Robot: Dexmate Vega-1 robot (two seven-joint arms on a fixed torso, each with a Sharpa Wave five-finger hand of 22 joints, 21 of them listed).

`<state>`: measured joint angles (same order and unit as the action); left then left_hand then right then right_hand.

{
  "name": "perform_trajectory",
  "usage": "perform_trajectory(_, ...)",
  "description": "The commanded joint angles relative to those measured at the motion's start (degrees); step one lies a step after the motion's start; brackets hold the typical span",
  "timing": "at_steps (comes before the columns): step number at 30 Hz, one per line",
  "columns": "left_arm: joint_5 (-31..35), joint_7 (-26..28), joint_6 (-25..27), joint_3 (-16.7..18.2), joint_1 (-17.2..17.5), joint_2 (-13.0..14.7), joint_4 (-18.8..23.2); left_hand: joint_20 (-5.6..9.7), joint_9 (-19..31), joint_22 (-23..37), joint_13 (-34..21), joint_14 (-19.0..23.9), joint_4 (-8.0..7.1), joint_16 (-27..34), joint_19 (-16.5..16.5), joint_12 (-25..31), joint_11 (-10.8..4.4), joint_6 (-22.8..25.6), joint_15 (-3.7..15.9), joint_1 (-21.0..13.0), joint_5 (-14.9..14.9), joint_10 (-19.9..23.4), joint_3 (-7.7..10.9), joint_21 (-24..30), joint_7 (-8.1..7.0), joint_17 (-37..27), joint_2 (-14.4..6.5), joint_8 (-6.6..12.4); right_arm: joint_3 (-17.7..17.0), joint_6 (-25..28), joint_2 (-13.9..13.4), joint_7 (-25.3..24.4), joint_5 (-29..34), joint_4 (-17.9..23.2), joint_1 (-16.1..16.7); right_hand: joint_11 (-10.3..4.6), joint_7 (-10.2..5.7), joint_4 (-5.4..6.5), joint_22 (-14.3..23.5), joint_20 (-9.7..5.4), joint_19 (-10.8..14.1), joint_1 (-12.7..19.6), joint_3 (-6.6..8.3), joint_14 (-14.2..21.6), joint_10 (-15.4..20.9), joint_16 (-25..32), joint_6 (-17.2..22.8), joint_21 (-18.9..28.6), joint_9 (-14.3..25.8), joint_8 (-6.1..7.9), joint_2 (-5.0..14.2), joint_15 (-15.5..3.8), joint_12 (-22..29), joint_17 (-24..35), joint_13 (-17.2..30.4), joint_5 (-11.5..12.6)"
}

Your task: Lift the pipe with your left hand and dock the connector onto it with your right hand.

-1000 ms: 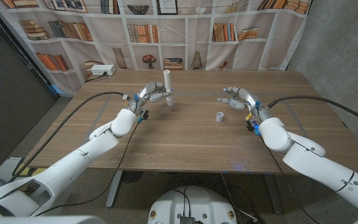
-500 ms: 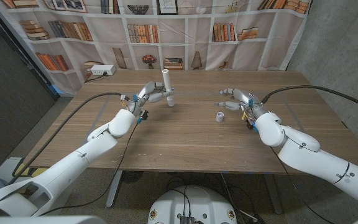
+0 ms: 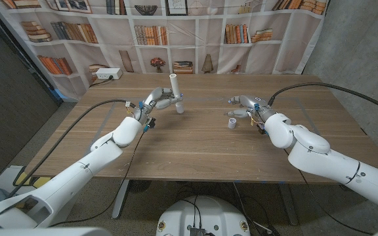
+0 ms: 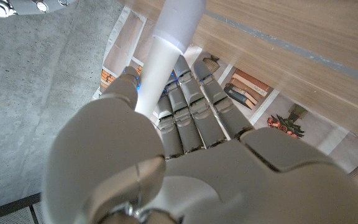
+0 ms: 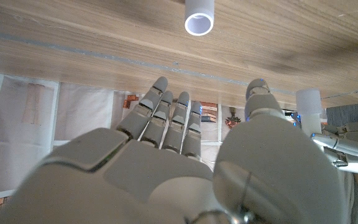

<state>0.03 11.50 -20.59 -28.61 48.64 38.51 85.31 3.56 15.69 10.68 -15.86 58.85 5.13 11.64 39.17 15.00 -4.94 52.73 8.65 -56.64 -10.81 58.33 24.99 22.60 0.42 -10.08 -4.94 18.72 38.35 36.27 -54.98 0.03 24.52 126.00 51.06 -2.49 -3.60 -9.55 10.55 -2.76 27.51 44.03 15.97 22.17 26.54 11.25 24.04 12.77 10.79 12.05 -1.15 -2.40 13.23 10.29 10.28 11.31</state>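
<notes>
on the wooden counter before the bookshelf backdrop, our left hand grips the upright pipe; our right hand hangs released just beside the connector, so we should pinch its sides, leaving the bore clear

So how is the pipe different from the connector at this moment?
The pipe is long and slim, while the connector is a short stub. The pipe stands upright in the grip of the left hand; the connector sits free on the table, with the right hand open just behind it. Both are white tubes.
</notes>
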Motion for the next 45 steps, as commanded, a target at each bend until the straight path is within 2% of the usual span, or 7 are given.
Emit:
perform_trajectory(1,-0.15,-0.18,-0.44,0.23,0.38,-0.30,0.06,2.95,0.06,0.06,-0.22,0.31,-0.79,-0.17,0.06,-0.28,-0.05,3.12,0.31,-3.41,0.01,0.40,1.30,-0.20,2.24,-0.21,-3.09,0.26,4.46,2.66,1.28,6.95,6.47,-1.57,-3.88,-0.13,-0.03,0.23,0.21,-6.16,1.02,0.96,0.13,0.97,1.04,0.56,0.64,0.46,0.27,0.12,0.21,-4.95,0.23,0.15,0.21,0.19)
perform_trajectory(11,-0.22,-0.21,-0.55,0.25,0.56,-0.56,0.12,3.09,-0.24,0.06,-0.39,0.15,-0.85,-0.25,-0.12,-0.45,-0.08,3.12,0.32,-3.38,0.08,0.28,1.33,-0.29,2.16,-0.23,-3.05,-0.03,9.27,4.86,3.86,12.44,14.60,-4.84,-7.29,-0.88,-0.67,-0.41,0.40,-7.36,3.61,5.14,0.52,2.72,1.65,0.74,0.93,1.29,0.31,-0.03,0.47,-6.22,0.10,0.17,0.23,0.46)
perform_trajectory(28,-0.46,-0.26,-0.81,0.61,0.82,-0.40,-0.01,2.94,-0.43,0.09,-0.65,0.02,-1.04,-0.29,-0.23,-0.68,0.09,3.32,0.33,-3.22,0.20,0.35,1.36,-0.35,2.16,-0.28,-3.04,-0.28,9.81,4.16,6.35,14.58,19.14,-8.00,-6.95,-2.72,-2.68,-0.04,0.84,-9.25,6.54,11.30,0.65,6.38,4.53,1.80,3.61,2.31,0.46,0.47,2.44,-8.66,0.61,0.88,0.34,0.55)
perform_trajectory(33,-0.42,-0.36,-0.98,0.61,0.70,-0.43,-0.01,2.75,-0.31,0.10,-0.74,-0.17,-1.11,-0.34,-0.40,-0.87,0.13,3.07,0.08,-3.19,0.19,0.05,1.39,-0.41,2.18,-0.30,-3.09,-0.37,9.83,4.25,6.93,14.94,19.99,-8.76,-6.68,-2.92,-2.87,0.38,1.05,-9.45,8.51,12.38,0.37,8.84,6.60,2.35,5.56,3.15,0.51,0.94,2.77,-9.37,1.15,0.95,0.36,0.34)
perform_trajectory(40,-0.58,-0.72,-1.03,0.45,0.53,-0.58,-0.22,2.67,-0.18,0.11,-0.84,-0.20,-1.15,-0.32,-0.51,-0.92,0.11,2.97,0.19,-3.19,0.17,0.08,1.44,-0.46,2.08,-0.32,-3.13,-0.39,10.43,3.91,7.04,15.76,22.27,-9.08,-6.52,-3.37,-3.12,0.60,1.24,-9.59,9.32,13.25,0.55,10.15,7.57,2.34,6.53,3.55,0.54,1.06,3.43,-10.27,1.27,0.94,0.36,0.25)
perform_trajectory(43,-0.51,-0.81,-0.97,0.40,0.55,-0.52,-0.10,2.65,-0.09,0.11,-0.90,-0.18,-1.17,-0.30,-0.57,-0.95,0.10,3.05,0.16,-3.20,0.16,0.14,1.47,-0.49,2.13,-0.32,-3.14,-0.36,10.84,4.10,7.15,16.20,24.01,-9.36,-6.58,-5.82,-4.93,0.74,1.56,-9.65,10.25,14.77,0.48,11.92,9.64,2.01,10.44,4.13,0.53,1.92,3.80,-10.32,1.50,0.90,0.28,-0.04)
perform_trajectory(45,-0.44,-0.82,-0.92,0.40,0.57,-0.47,0.00,2.62,-0.03,0.12,-0.95,-0.24,-1.20,-0.32,-0.60,-0.99,0.28,3.01,0.13,-3.20,0.16,0.11,1.49,-0.49,2.27,-0.33,-3.17,-0.37,11.08,4.25,7.26,16.57,25.24,-9.43,-6.58,-5.88,-5.40,0.81,1.64,-9.67,10.41,15.20,0.50,12.45,9.90,1.92,12.02,4.26,0.52,2.28,4.04,-10.43,1.40,0.90,0.25,-0.10)
